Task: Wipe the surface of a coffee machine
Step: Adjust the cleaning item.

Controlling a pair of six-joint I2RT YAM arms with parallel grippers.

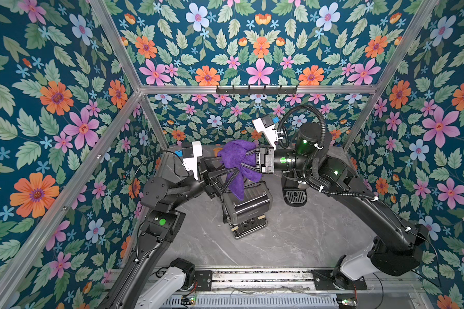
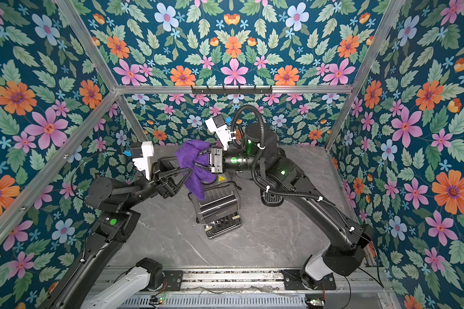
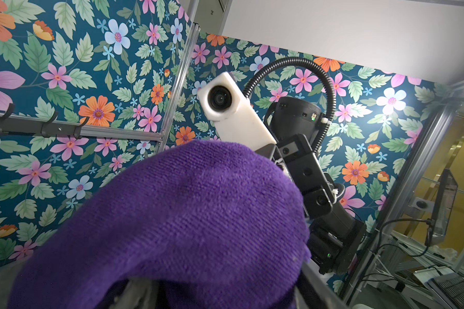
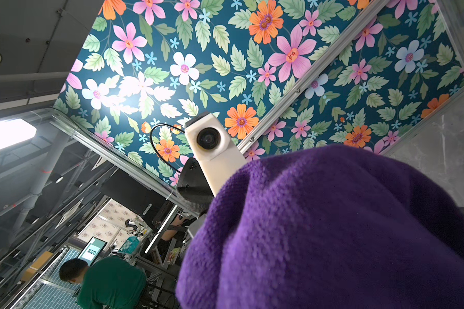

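The black coffee machine [image 1: 248, 211] [image 2: 219, 211] lies on the grey marble table [image 1: 292, 240]. Above it, both arms meet around a purple cloth [image 1: 237, 155] [image 2: 193, 155]. My right gripper [image 1: 239, 163] comes in from the right and is shut on the bunched cloth, whose loose end hangs down over the machine's top. My left gripper [image 1: 227, 174] reaches in from the left, its fingers spread wide on either side of the hanging cloth. The cloth [image 3: 185, 214] [image 4: 332, 227] covers about the lower half of both wrist views and hides the fingertips.
A black drip-tray part [image 1: 295, 196] stands on the table right of the machine, under my right arm. A black hook rail [image 1: 256, 89] runs along the back wall. Floral walls with aluminium posts close in three sides. A person in green [image 4: 110, 283] is outside the cell.
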